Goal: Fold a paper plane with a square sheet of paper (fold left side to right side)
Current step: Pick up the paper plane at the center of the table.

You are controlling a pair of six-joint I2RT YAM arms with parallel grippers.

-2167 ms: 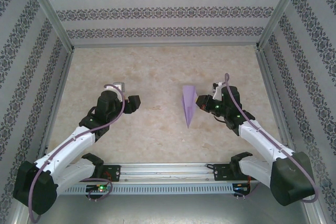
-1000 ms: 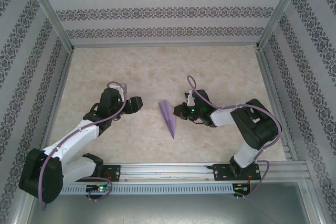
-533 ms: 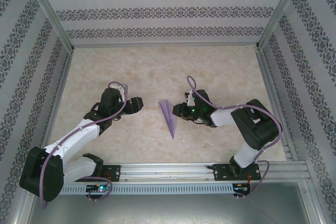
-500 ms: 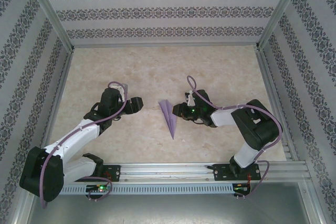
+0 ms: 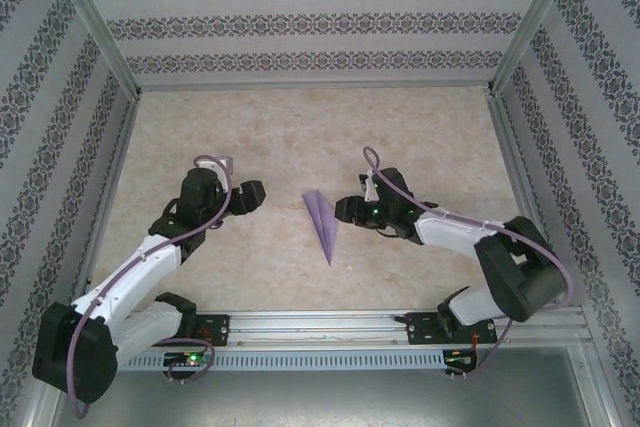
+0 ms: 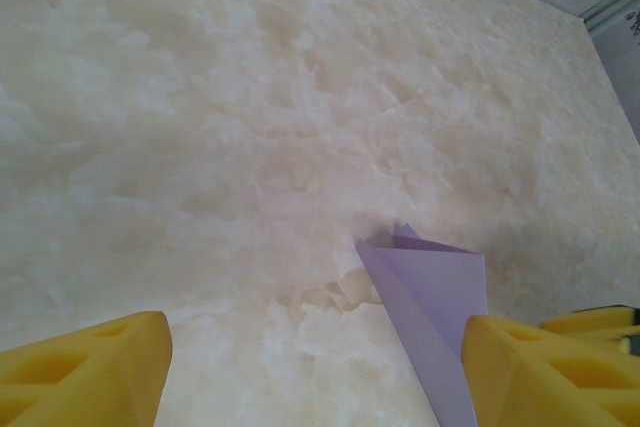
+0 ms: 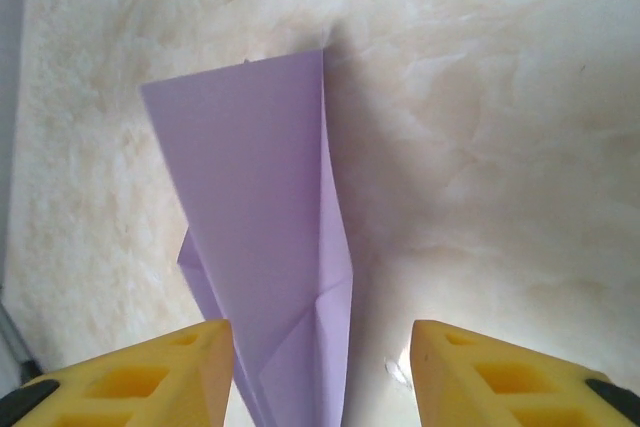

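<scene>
Overhead view: the sheet no longer reads as a square. It is a paper plane [image 5: 321, 224], a slim lilac dart lying on the marbled table [image 5: 300, 127] just left of centre frame, with its nose toward the bottom edge and its broad tail toward the top. Right wrist view: the plane [image 7: 255, 207] runs from upper centre down to the bottom edge, with a straight crease along its right side and a second layer peeking out at the lower left, so the wings do not lie quite flush. Right gripper [image 7: 320, 377]: the yellow pads [image 7: 150, 377] stand apart on either side of the dart's narrow end, with the left one close beside the paper. Nothing is pinched and the jaws are spread, so the hand is empty. In the overhead view this gripper [image 5: 341, 210] sits just right of the plane. Left gripper [image 6: 315, 372]: jaws wide apart, empty, well above bare table, with the plane's tail [image 6: 430, 282] at lower right of its view. In the overhead view it [image 5: 254, 193] is left of the plane and apart from it. Judgement: folding appears done, including the left-over-right fold. What remains is probably pressing the uneven layer flat, if that, and clearing both arms away.
</scene>
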